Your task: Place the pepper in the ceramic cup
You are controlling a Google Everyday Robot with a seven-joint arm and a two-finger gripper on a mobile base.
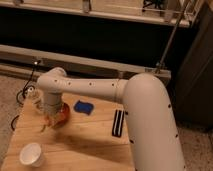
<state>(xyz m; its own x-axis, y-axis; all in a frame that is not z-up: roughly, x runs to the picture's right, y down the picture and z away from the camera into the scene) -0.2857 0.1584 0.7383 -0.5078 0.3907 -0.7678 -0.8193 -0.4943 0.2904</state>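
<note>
My gripper (pixel 49 123) hangs from the white arm over the left part of the wooden table (pixel 90 145). It is shut on the pepper (pixel 48 120), a small orange piece that shows just under the wrist. The gripper is above the table, beside the left edge of the red-orange bowl (pixel 64 113), which the wrist partly hides. The ceramic cup (pixel 31 154), small, white and upright, stands at the table's front left, below and a little left of the gripper, apart from it.
A flat blue object (pixel 84 106) lies right of the bowl. A black striped object (pixel 118 123) lies further right. A clear small bottle (pixel 33 93) stands at the back left corner. The arm's large white body (pixel 150 125) covers the table's right side.
</note>
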